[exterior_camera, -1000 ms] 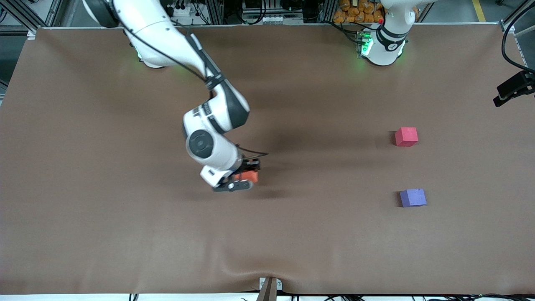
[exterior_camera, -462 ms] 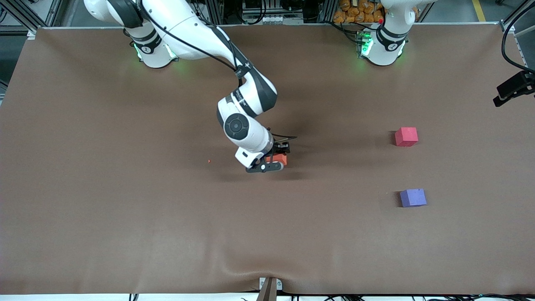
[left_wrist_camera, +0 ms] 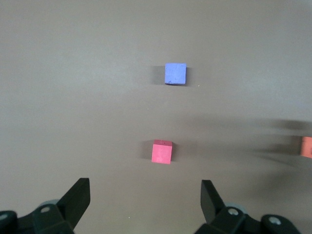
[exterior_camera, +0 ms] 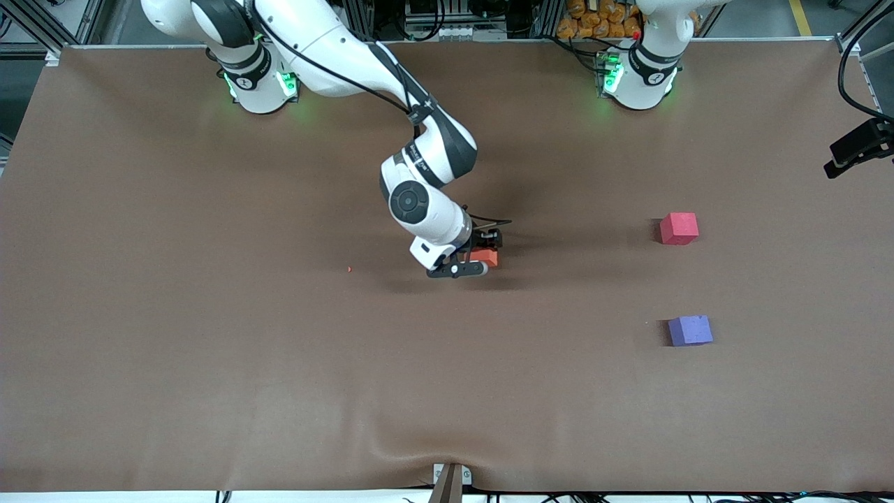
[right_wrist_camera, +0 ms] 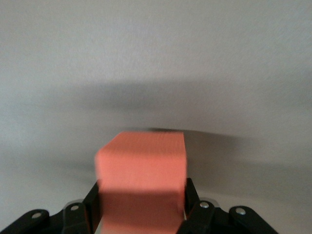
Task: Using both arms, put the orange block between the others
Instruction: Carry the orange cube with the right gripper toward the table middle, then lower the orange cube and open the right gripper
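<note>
The orange block [right_wrist_camera: 141, 180] sits between the fingers of the right tool [exterior_camera: 473, 260], low over the middle of the brown tabletop [exterior_camera: 209, 349]; the fingers flank its sides, but whether they are clamping it or slackening cannot be told. The left tool [left_wrist_camera: 141, 204] waits spread wide with nothing in it, above the red-pink cube [exterior_camera: 679, 228] and the purple cube [exterior_camera: 690, 330], which lie well apart toward the left arm's end. A loose hold could let the block tumble or skew, leaving it badly placed for a handover. When it goes between the two cubes, a tilted approach might knock one aside, since foam cubes probably slide easily.
</note>
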{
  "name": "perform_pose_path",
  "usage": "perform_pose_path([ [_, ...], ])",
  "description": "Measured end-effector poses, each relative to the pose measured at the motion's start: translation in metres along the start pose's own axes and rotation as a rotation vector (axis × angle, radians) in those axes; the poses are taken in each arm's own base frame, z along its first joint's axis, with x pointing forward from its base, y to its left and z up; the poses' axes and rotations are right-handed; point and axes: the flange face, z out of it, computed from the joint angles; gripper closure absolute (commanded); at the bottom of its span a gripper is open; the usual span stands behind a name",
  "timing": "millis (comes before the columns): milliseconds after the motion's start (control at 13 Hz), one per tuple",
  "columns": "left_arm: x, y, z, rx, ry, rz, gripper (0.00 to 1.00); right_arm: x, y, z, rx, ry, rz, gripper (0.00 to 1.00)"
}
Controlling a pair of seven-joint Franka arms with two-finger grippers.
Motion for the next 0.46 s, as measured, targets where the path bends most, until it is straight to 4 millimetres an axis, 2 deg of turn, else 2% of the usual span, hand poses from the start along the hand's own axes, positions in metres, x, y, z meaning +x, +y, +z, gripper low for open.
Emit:
perform_pose_path([
  [77,0.0,0.0,0.0,0.0,0.0,0.0,0.0,-0.002,-0.001,0.003,0.0,-0.001,0.0,0.1],
  [308,0.0,0.0,0.0,0.0,0.0,0.0,0.0,0.003,0.001,-0.002,0.005,0.012,0.007,0.02],
  [462,0.0,0.0,0.0,0.0,0.0,0.0,0.0,0.02,0.005,-0.025,0.023,0.043,0.023,0.0],
])
